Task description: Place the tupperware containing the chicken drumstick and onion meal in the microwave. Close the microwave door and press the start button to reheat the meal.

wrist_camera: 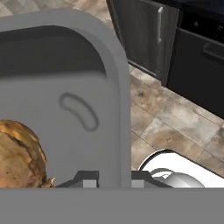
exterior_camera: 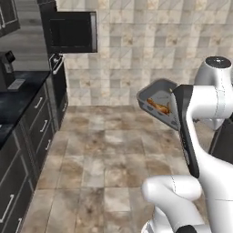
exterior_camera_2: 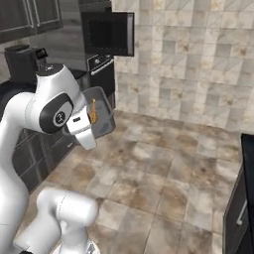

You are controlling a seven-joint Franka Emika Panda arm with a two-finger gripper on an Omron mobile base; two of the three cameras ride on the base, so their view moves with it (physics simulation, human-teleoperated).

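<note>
Black coffee machine (exterior_camera: 6, 68) sat on dark counter (exterior_camera: 20, 98), w/ oven (exterior_camera: 59, 77) beyond, tiled wall (exterior_camera: 154, 50) behind.

- Light is even and diffuse, with no clear source and no hard shadows on the tiled floor (exterior_camera: 104, 150).
- Dark cabinets (exterior_camera: 32, 127) stay dim, showing little detail.
- All the pictures are soft and coarse.
- In the hand view, the tupperware (wrist_camera: 87, 87) wall carries soft shading.
</note>
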